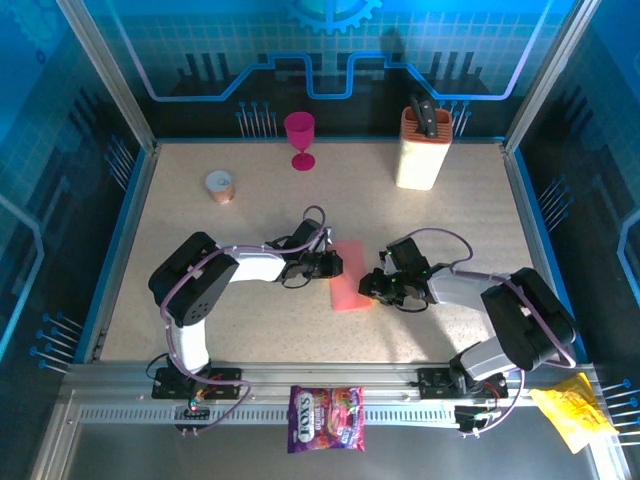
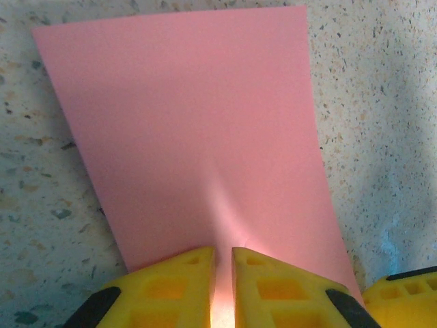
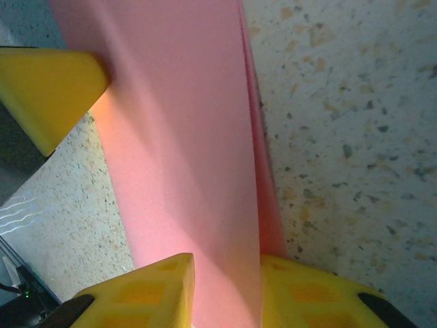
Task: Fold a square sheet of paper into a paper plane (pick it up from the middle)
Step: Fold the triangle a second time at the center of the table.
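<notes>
The speckled table [image 1: 200,230] carries the cream knife block [image 1: 421,150] at its far edge; nearer than the block lies the square sheet of paper [image 1: 350,274], folded double, between the left gripper [image 2: 224,273] and right gripper [image 3: 225,287]

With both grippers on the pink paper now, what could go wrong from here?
1. The left gripper rests on the pink paper; a pull may leave a stray crease or tear it.
2. The right gripper is closing on the folded paper's opposite edge, so uneven pulling may shift the layers out of line.
3. The grippers work close together and may bump.
</notes>
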### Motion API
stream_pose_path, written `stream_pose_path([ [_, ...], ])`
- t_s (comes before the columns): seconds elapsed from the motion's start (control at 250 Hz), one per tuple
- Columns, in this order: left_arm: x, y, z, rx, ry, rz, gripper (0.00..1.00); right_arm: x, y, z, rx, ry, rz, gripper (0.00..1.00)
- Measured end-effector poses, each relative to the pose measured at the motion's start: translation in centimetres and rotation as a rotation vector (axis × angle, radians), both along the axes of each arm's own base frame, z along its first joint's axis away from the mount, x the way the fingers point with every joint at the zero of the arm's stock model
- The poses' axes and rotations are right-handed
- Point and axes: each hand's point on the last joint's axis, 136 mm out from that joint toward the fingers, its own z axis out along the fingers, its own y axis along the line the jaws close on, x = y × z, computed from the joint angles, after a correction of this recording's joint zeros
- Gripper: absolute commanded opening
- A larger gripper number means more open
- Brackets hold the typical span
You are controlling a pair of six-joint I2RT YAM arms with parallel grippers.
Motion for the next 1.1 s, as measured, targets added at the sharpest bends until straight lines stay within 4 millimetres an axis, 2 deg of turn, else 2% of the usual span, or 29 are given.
stream_pose_path([
  [0.503,0.0,0.0,0.0,0.002,-0.001,-0.003,0.17,3.7,0.3,1.1,0.041,-0.036,-0.002,0.27],
  [0.743,0.0,0.0,0.0,0.010,-0.010,-0.017,0.20,4.3,0.7,0.3,0.048,-0.012,0.012,0.23],
  [0.871,-0.4,0.3,0.4,0.022,-0.006,-0.026,0.27,4.2,0.8,0.0,0.048,-0.004,0.012,0.17],
  [0.935,-0.6,0.5,0.8,0.028,-0.007,-0.032,0.35,4.3,0.8,0.1,0.051,-0.009,0.011,0.16],
  [1.099,-0.8,0.5,3.7,0.001,-0.052,-0.040,0.53,4.6,0.9,0.2,0.059,-0.017,0.004,0.13],
])
